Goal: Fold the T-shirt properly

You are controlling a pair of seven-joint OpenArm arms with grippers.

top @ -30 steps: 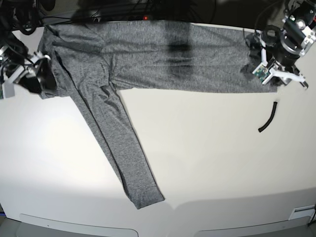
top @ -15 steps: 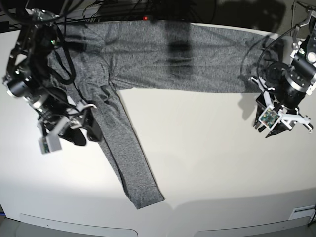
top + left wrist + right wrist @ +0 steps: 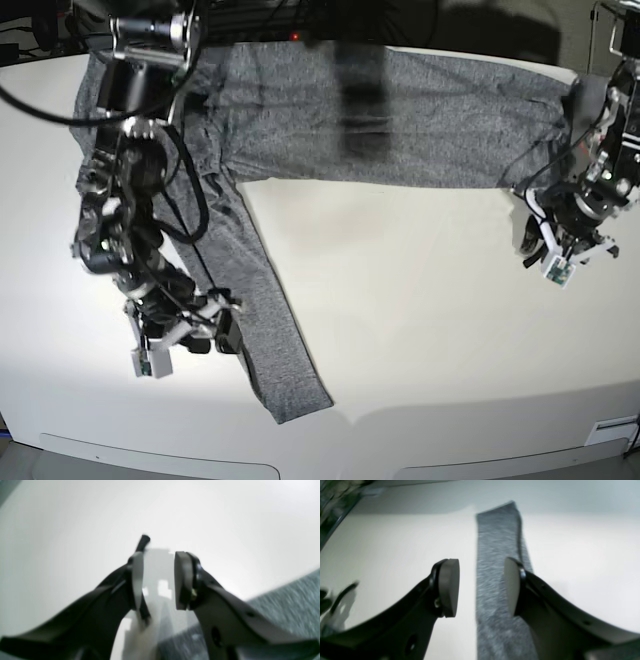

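The heather-grey T-shirt (image 3: 400, 110) lies spread along the back of the white table (image 3: 420, 330). One long sleeve (image 3: 255, 300) runs down toward the front left. My right gripper (image 3: 222, 335) hangs over the lower part of that sleeve. In the right wrist view it (image 3: 480, 587) is open, its two pads standing either side of the sleeve (image 3: 495, 542), and the cuff lies ahead. My left gripper (image 3: 540, 250) hovers over bare table just below the shirt's right end. It (image 3: 160, 580) is open with nothing in it, and the shirt's edge (image 3: 287, 597) lies behind it.
A short black strip (image 3: 143, 541) lies on the table just beyond the left gripper's fingertip. Dark cables and gear line the back edge (image 3: 250, 20). The table's front edge (image 3: 450, 440) runs along the bottom.
The right arm swung from the shirt's left corner down to the sleeve's lower part. The left arm left the shirt's right end and came down beside the black strip. Both grippers stayed open.
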